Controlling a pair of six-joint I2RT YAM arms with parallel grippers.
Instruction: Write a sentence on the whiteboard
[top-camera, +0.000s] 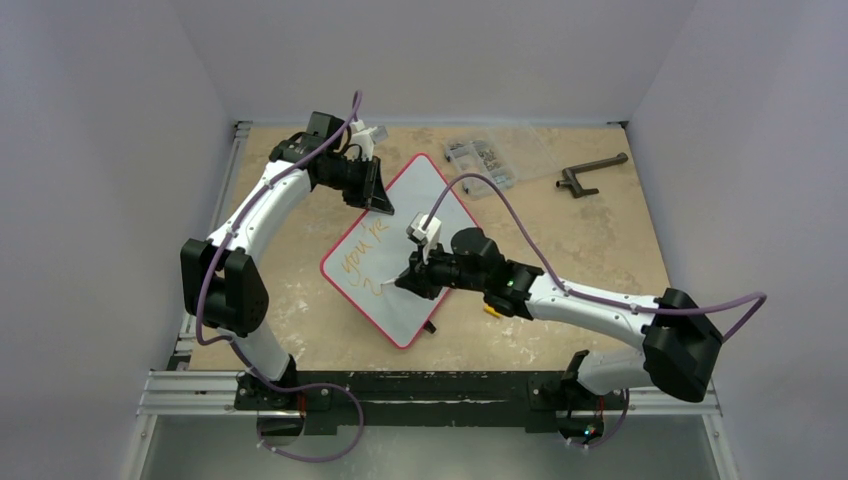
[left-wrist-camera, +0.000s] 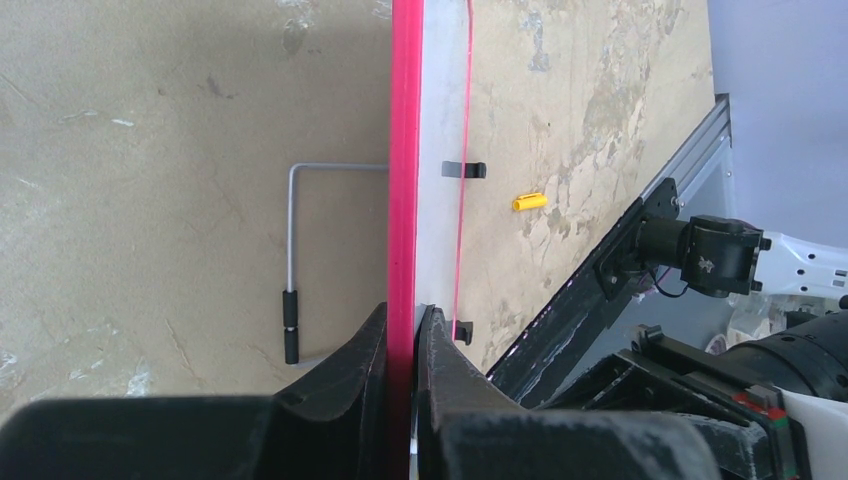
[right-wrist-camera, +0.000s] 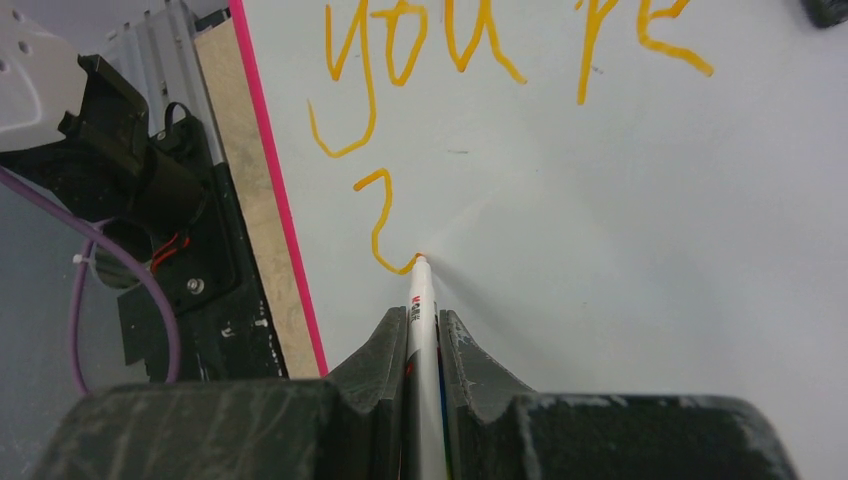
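Note:
The whiteboard (top-camera: 400, 250), white with a red rim, lies tilted in the middle of the table. My left gripper (top-camera: 378, 195) is shut on its far-left rim (left-wrist-camera: 404, 200), seen edge-on between the black fingers (left-wrist-camera: 350, 370). My right gripper (right-wrist-camera: 423, 318) is shut on a white marker (right-wrist-camera: 421, 300) whose tip touches the board (right-wrist-camera: 620, 230). The sentence (right-wrist-camera: 470, 40) reads "you're" in orange, and below it a fresh curved stroke (right-wrist-camera: 378, 215) ends at the marker tip. In the top view the right gripper (top-camera: 408, 280) hovers over the board's near part, beside the sentence (top-camera: 362, 250).
A clear plastic parts box (top-camera: 490, 155) and a dark handle-shaped tool (top-camera: 590, 175) lie at the far right. A yellow marker cap (left-wrist-camera: 530, 201) rests on the table beside the board. A wire stand (left-wrist-camera: 292, 260) lies under the board.

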